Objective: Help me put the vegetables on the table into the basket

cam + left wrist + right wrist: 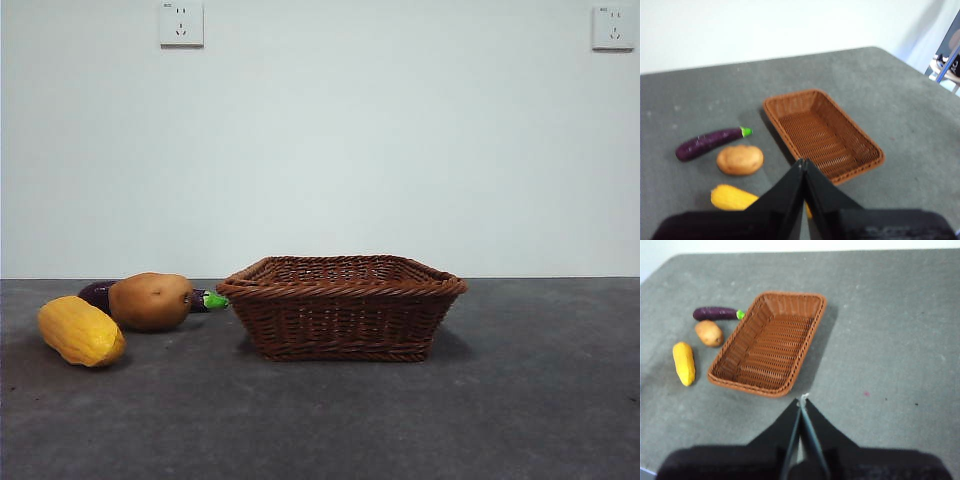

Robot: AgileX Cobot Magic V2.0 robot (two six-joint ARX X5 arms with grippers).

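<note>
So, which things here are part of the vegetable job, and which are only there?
Part of the job:
- potato
- bumpy yellow vegetable
- purple eggplant, lying behind the potato
- wicker basket, with nothing in it
- table
- left gripper and right gripper, both shut, holding nothing

Only there:
- two wall sockets
</note>
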